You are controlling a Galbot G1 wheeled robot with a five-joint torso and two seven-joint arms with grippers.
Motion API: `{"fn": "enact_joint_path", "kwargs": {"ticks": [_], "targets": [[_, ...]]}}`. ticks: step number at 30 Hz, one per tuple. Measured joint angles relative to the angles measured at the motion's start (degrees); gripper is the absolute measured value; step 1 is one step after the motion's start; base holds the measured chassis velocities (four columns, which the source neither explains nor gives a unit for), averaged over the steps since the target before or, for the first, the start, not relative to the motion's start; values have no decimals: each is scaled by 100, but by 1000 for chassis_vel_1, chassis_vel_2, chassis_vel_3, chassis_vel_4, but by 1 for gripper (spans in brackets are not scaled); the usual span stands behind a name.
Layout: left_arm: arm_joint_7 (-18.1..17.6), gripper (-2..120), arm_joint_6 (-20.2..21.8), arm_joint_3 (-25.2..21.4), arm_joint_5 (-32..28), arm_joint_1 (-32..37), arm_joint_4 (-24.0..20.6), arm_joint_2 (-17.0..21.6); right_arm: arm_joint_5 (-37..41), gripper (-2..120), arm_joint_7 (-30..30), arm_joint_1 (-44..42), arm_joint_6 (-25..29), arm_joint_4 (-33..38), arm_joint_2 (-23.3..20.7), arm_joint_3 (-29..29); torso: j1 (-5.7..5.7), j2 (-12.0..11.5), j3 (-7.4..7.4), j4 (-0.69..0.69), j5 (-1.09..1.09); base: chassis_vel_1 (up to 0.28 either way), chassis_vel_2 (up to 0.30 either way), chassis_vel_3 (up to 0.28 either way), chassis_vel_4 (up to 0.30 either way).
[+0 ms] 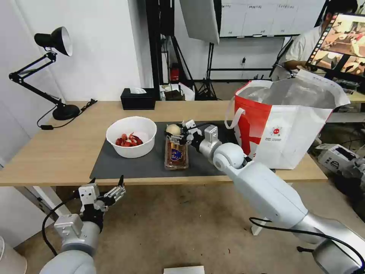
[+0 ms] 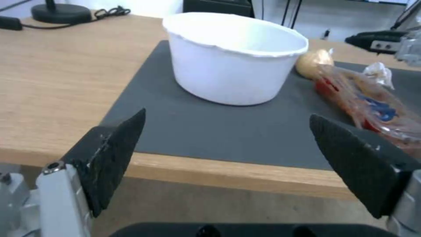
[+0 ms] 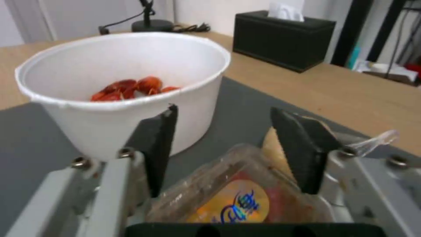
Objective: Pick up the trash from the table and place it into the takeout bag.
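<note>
Two tools, landmark = bowl on tabletop mat. Left tool spread wide, empty, just in front of tabletop edge, near side of bowl. Right tool closing, straddling clear tray just right of bowl, prob. lining up grasp. Ball beside tray's far end. Takeout bag well right, mouth open to receive.

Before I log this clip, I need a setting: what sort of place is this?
Probably a lab or studio staged for filming: a softbox on a stand, a whiteboard behind, a monitor, and a plain table.
</note>
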Motion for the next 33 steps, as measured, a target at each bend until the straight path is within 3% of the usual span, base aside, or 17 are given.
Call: {"fn": "enact_joint_path", "kwargs": {"ticks": [4,9,12,16,21,24,26,27,30,31,33], "targets": [[32,100,0,36,-103,-61,72,56,-90,41,-381,66,15,-264,-10,-4,0,0,0,0,0,0,0,0,0],[48,100,17,50,-318,-202,134,150,-148,29,-624,107,-1,-442,-17,-4,0,0,0,0,0,0,0,0,0],[52,100,87,35,-674,-413,249,344,-177,12,-754,144,-74,-606,3,-12,0,0,0,0,0,0,0,0,0],[51,100,162,31,-1119,-590,346,561,-178,0,-779,181,-114,-700,23,-37,0,0,0,0,0,0,0,0,0],[51,100,240,94,-1577,-763,408,794,-170,0,-781,193,-143,-715,13,-53,0,0,-1,1,-1,0,0,0,0],[27,100,345,151,-2058,-928,412,1035,-155,0,-779,191,-179,-689,-21,-64,0,0,-1,0,-1,0,0,0,0],[-161,100,525,212,-2794,-1148,362,1355,-147,0,-777,172,-202,-656,-80,-79,0,0,-1,0,0,0,0,0,0],[-161,100,525,212,-2794,-1148,362,1355,-147,0,-777,172,-202,-656,-80,-79,0,0,-1,0,0,0,0,0,0],[-521,100,734,306,-4167,-1541,304,1830,-117,0,-766,146,-207,-600,-191,-86,0,0,-1,0,-1,0,0,0,0],[-521,100,734,306,-4167,-1541,304,1830,-117,0,-766,146,-207,-600,-191,-86,0,0,-1,0,-1,0,0,0,0],[-669,100,847,336,-4884,-1840,365,2068,-81,0,-761,123,-208,-566,-235,-79,0,0,-1,-1,0,0,0,0,0]]}}
